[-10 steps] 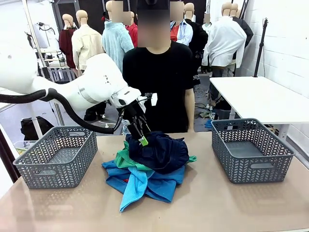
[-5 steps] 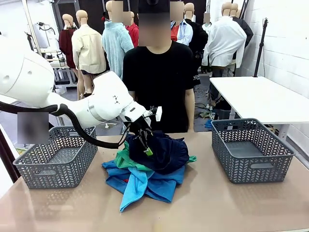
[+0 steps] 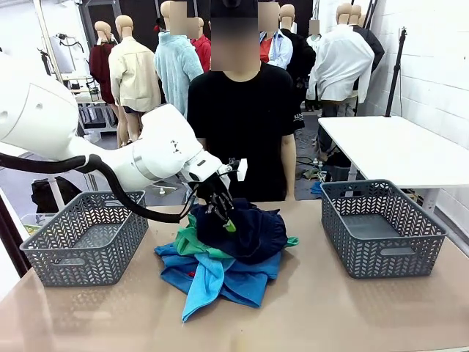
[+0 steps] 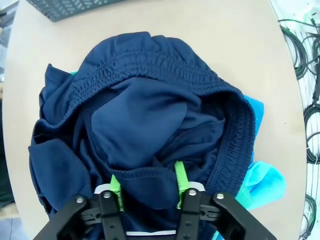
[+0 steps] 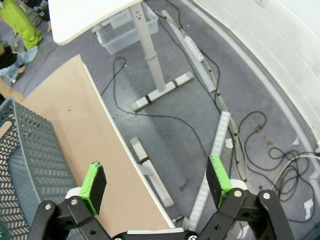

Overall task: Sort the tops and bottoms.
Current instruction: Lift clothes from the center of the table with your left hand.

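left hand (image 4: 145,174) | pads (image 4: 180,181) astride fold of dark navy garment (image 4: 145,120)

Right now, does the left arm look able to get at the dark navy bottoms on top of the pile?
Probably yes: the navy bottoms lie uncovered atop the pile, and the left gripper is down on them with a fold between its pads.
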{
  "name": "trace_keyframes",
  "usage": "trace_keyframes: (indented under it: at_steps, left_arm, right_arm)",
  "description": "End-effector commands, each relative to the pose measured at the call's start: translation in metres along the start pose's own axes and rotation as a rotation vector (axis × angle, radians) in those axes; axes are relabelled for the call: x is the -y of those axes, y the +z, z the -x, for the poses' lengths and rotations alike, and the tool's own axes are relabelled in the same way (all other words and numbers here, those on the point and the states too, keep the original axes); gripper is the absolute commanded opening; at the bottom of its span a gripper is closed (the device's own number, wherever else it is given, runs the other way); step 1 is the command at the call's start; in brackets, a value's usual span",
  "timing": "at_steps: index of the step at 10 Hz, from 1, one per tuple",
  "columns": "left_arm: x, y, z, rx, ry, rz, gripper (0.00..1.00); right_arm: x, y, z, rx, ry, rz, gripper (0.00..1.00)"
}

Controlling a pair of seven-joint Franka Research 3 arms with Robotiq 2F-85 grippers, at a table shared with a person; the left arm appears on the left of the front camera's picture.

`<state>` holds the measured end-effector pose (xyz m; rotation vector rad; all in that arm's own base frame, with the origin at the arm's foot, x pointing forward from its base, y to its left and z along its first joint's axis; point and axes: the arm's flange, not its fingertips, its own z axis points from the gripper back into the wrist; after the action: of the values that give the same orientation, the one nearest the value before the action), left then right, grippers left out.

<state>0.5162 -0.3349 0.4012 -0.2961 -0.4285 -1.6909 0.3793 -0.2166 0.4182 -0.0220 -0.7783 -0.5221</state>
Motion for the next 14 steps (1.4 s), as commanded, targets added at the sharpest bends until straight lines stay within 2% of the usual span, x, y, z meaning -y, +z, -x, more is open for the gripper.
trace_keyframes:
  at_steps: [1,7,14]
  left_arm:
    - [0.004,0.013,-0.004,0.012,-0.006,0.026,0.0]
    - [0.007,0.025,-0.007,0.035,0.011,-0.002,0.0]
    - [0.023,0.134,-0.055,0.143,-0.12,-0.196,0.0]
  right_arm:
    - [-0.001,0.001,0.0,-0.005,0.006,0.005,1.0]
    - [-0.001,0.001,0.0,-0.005,0.006,0.005,1.0]
    - [-0.001,0.001,0.0,-0.005,0.006,0.005,1.0]
